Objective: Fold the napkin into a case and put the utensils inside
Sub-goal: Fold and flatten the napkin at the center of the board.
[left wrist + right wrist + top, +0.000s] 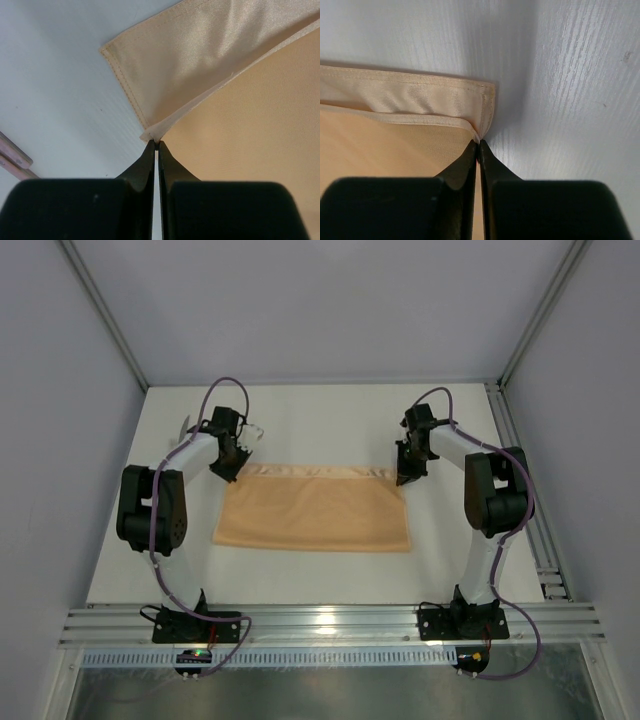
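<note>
Top view: the napkin (315, 515) lies flat at mid-frame on the white counter (320, 420), doubled over into a wide rectangle, with a shinier band of its underside showing along the upper edge. The left fingers (146, 165) are clenched on the upper layer's corner at the band's left end. The right fingers (467, 162) are likewise pinched shut on the matching corner at the right end.

Handling, as judged: the cloth is thin, light and limp, with stitched hems. It should drape and crease readily, and its satin face may slide from a shallow pinch. The hemmed corners give the firmest hold, and both ends need to move together to keep the fold straight.

A pale pink strip (12, 157) at the lower left of the left wrist view may be a utensil handle; too little shows to tell.

The counter is smooth, matte and faintly grained. Plain pale walls (60, 390) close in left, right and top, and metal rails (330, 623) run along the lower edge.
</note>
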Controlling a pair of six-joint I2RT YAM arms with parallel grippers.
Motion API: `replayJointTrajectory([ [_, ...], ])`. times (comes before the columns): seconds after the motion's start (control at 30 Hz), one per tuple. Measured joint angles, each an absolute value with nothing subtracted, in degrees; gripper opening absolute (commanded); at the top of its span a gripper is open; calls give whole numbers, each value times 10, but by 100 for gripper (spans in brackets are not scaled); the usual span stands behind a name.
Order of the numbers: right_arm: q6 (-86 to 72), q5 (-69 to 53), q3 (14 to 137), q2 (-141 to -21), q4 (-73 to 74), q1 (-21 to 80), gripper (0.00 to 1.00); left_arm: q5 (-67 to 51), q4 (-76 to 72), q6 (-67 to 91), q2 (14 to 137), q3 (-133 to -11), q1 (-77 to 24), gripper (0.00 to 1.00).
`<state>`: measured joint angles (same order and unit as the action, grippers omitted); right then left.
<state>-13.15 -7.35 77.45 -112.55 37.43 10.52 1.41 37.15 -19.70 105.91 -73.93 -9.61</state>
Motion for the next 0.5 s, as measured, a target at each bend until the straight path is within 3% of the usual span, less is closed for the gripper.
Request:
replayJointTrajectory([
  [0.5, -128, -32, 775, -1106, 394, 105, 3, 10, 372, -197, 1059, -739, -96, 0],
])
